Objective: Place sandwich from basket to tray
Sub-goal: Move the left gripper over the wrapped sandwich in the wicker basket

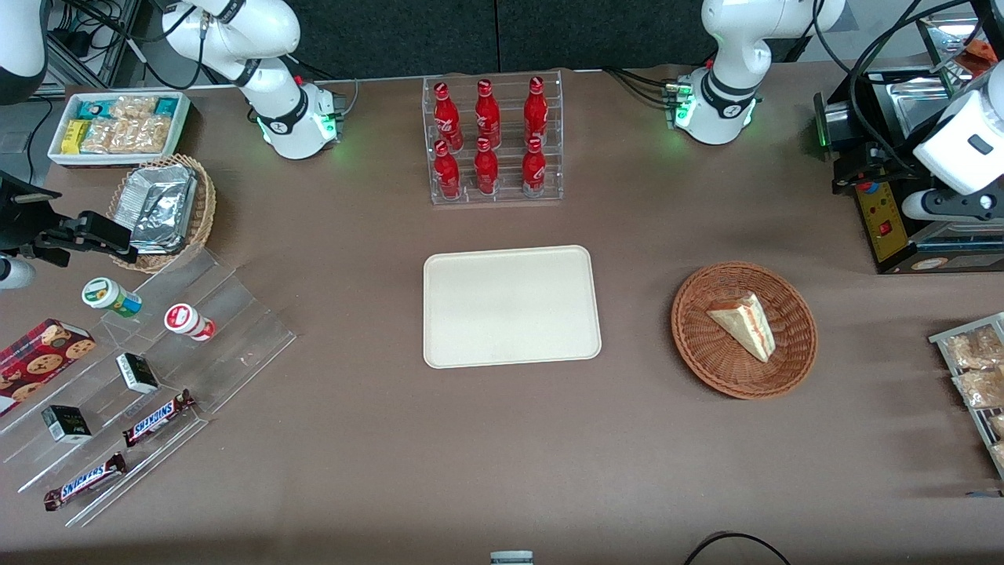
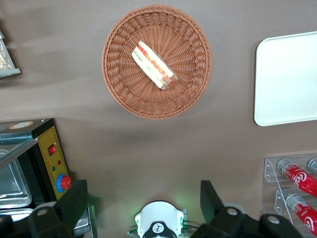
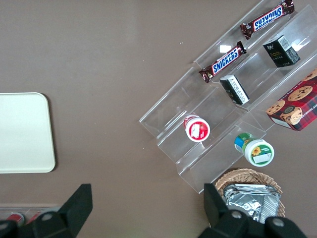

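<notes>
I see brown worktop (image 1: 392,439), cream tray (image 1: 511,306) mid-surface, reddish wicker basket (image 1: 743,330) beside it toward working arm's end, my gripper (image 2: 143,208) raised above, fingers (image 2: 74,201) spread.

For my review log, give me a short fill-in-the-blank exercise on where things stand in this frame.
1. The sandwich lies in the ____.
2. The tray holds ____.
3. The rack above the tray holds ____ red bottles.
4. The left arm's claw, raised above the table, has its fingers ____.

Missing words: basket; nothing; six; open

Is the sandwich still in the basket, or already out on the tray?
In. The sandwich lies inside the basket; the tray is bare, and the open gripper is apart from it.
</notes>
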Motion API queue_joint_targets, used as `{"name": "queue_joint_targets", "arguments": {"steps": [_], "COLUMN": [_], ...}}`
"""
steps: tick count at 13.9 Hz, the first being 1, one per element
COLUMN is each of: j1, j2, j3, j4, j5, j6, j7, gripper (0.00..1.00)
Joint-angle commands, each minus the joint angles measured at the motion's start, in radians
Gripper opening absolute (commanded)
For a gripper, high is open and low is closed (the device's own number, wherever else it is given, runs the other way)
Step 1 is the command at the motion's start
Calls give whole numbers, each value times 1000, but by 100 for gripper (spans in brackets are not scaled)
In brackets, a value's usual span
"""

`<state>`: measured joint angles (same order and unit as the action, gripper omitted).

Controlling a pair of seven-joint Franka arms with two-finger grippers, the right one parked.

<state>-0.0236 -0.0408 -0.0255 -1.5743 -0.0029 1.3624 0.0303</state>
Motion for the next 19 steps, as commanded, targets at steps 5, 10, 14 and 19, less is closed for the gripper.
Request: {"name": "queue_joint_targets", "arguments": {"steps": [5,10,14,19], "j1": [-1,-21,-78,-78], "j2": [38,27,27,41], "j3": [-5,-4,-4,7], "j4": [-51,-358,-493,-639], "j5": [32,34,34,32], "j6": [18,363,576,832], "j7": [-4,-257,-548,-710], "gripper": [100,100,100,100]}}
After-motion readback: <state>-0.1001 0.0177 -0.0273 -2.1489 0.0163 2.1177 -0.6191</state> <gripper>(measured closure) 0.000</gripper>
